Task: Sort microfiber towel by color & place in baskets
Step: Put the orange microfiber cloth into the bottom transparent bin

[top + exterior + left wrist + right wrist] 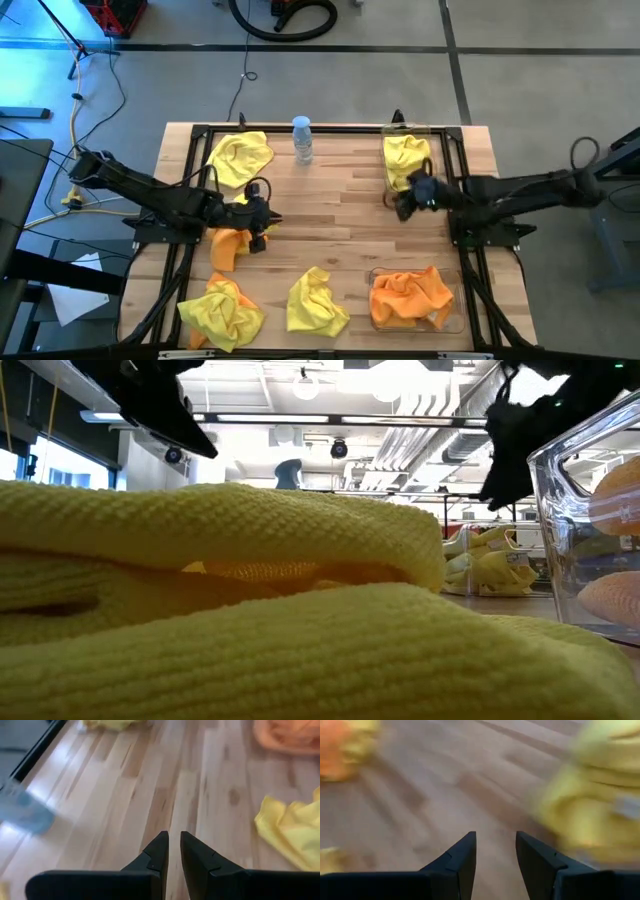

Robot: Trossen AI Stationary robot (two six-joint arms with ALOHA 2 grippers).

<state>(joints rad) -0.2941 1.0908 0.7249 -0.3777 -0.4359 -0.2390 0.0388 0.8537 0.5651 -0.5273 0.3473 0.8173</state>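
Observation:
My left gripper hovers over the table's left-middle, its fingers shut with nothing between them. An orange towel lies bunched on the table just beside it, on the near side. Three yellow towels lie loose: far left, near left and near middle. My right gripper is open, just near of the far-right basket, which holds a yellow towel. The near-right basket holds an orange towel.
A small clear water bottle stands at the far middle of the table. A black metal frame runs along the table's left and right sides. Bare wood lies between the two grippers. A yellow towel fills the low view's foreground.

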